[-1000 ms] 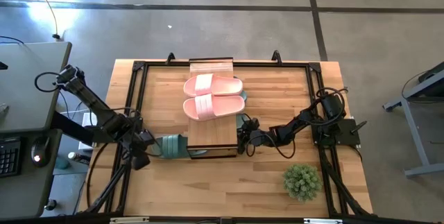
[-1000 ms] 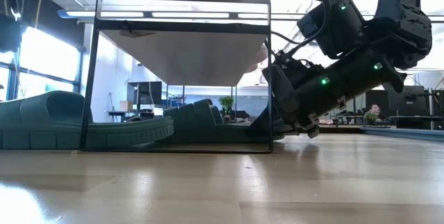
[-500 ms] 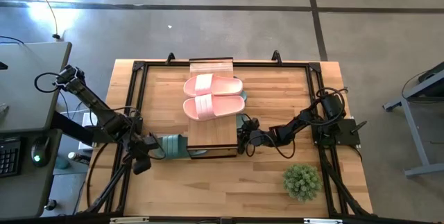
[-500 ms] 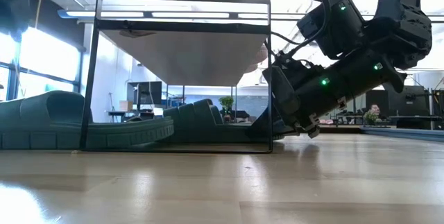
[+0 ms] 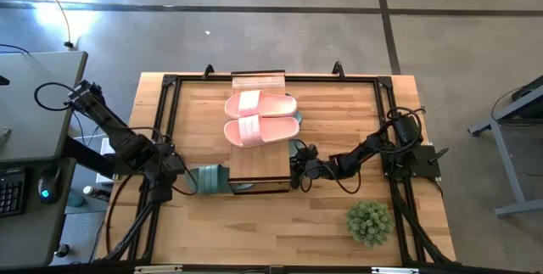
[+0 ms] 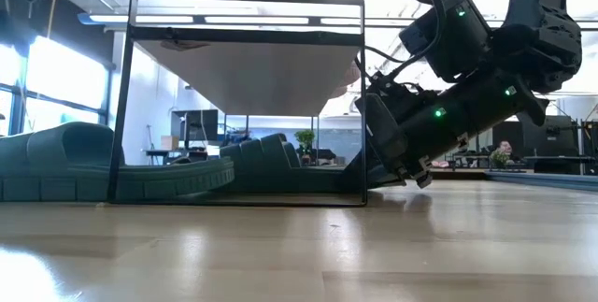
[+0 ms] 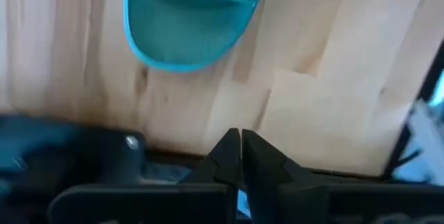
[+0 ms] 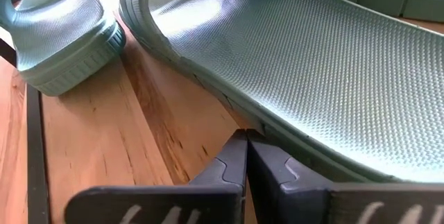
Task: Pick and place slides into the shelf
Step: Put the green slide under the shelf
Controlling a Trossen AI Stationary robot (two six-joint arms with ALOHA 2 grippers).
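Since the earlier frame only the left arm has moved: its gripper (image 5: 170, 175) has drawn back from the green slide (image 5: 209, 178) at the shelf's (image 5: 259, 165) left end, and its fingers (image 7: 229, 156), spread a second ago, are now clenched on nothing. Everything else matches the earlier pictures.

On the worktop (image 5: 280, 223) the shelf stands in the middle, its plank top carrying the two pink slides (image 5: 260, 117) side by side, presumably parked there as finished. Beneath the plank, the low view shows green slides lying flat on the worktop, one jutting out past the left frame post (image 6: 75, 162), so that one looks only partly tucked in.

At the shelf's right end the right gripper (image 5: 299, 172) lies low, fingers (image 8: 239, 165) pressed together and empty, their tips just at the edge of a green slide's sole (image 8: 291, 57), likely to nudge it further under.

A potted plant (image 5: 369, 221) sits near the worktop's front right, well apart
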